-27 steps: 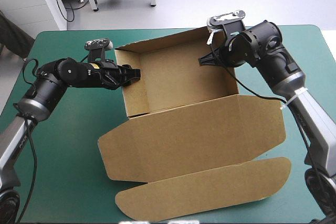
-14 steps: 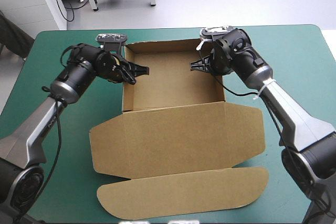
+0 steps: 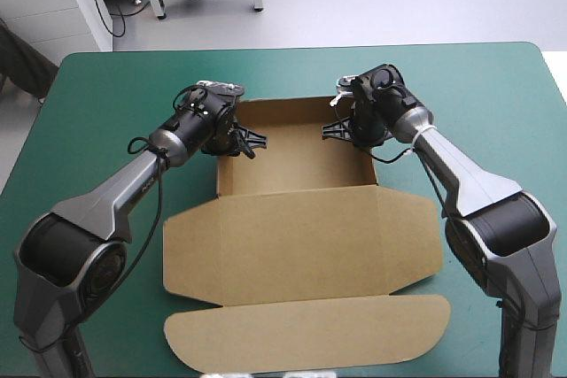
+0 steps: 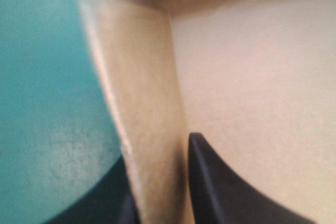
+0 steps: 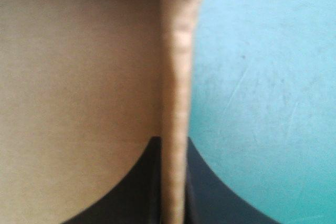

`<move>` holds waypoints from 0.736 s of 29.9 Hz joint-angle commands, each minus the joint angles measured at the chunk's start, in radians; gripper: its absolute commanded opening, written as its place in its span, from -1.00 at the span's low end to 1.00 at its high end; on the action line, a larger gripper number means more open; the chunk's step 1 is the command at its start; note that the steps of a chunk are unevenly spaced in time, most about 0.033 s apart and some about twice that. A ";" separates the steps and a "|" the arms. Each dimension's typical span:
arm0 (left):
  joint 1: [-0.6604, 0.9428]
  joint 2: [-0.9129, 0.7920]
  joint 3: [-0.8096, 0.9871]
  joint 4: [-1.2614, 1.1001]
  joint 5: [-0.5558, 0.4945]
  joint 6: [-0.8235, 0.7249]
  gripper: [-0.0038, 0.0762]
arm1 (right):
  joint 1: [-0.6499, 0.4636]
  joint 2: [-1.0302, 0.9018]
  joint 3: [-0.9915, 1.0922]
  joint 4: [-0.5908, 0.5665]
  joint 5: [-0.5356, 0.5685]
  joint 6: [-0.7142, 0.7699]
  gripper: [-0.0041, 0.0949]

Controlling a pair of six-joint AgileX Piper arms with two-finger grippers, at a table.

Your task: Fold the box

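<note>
There was one box, two grippers and one table. The box lay on the teal-green cover around the middle of the table. Its tray was toward the far edge with the walls raised. Its lid lay flat toward the near edge, ending in one long tuck flap.

The left gripper was closing on the tray's left side wall, one black finger inside the tray and one outside, all but closed on the board. The right gripper clamped the right side wall the same way, with the sheet standing edge-on between its fingers.

Earlier the box had sat skewed, its right end swung toward the far edge. It then lay square to the table's edges. Both arms had drawn back toward the near edge, and their fingers had moved nearer the tray's far corners.

The board was matte brown cardboard, pale on the tray's floor, with straight creases between its panels. The lid's outer corners were rounded and the tuck flap's ends curved. The cover looked smooth, with faint scratches beside the right gripper.
</note>
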 commanded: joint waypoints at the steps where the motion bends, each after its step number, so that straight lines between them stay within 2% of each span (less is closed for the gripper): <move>1: -0.037 -0.018 -0.029 -0.050 -0.088 0.049 -0.92 | -0.042 -0.039 -0.035 0.161 -0.092 -0.089 -0.95; 4: -0.002 -0.017 -0.029 -0.122 -0.102 0.047 -0.92 | -0.105 -0.032 -0.035 0.217 -0.086 -0.141 -0.95; 8: 0.082 -0.017 -0.029 -0.260 -0.102 0.084 -0.92 | -0.147 -0.032 -0.035 0.226 -0.085 -0.183 -0.95; 10: 0.101 -0.017 -0.029 -0.295 -0.101 0.141 -0.92 | -0.150 -0.028 -0.035 0.227 -0.098 -0.201 -0.95; 22: 0.104 0.042 -0.029 -0.304 -0.129 0.164 -0.92 | -0.150 0.031 -0.037 0.228 -0.095 -0.233 -0.95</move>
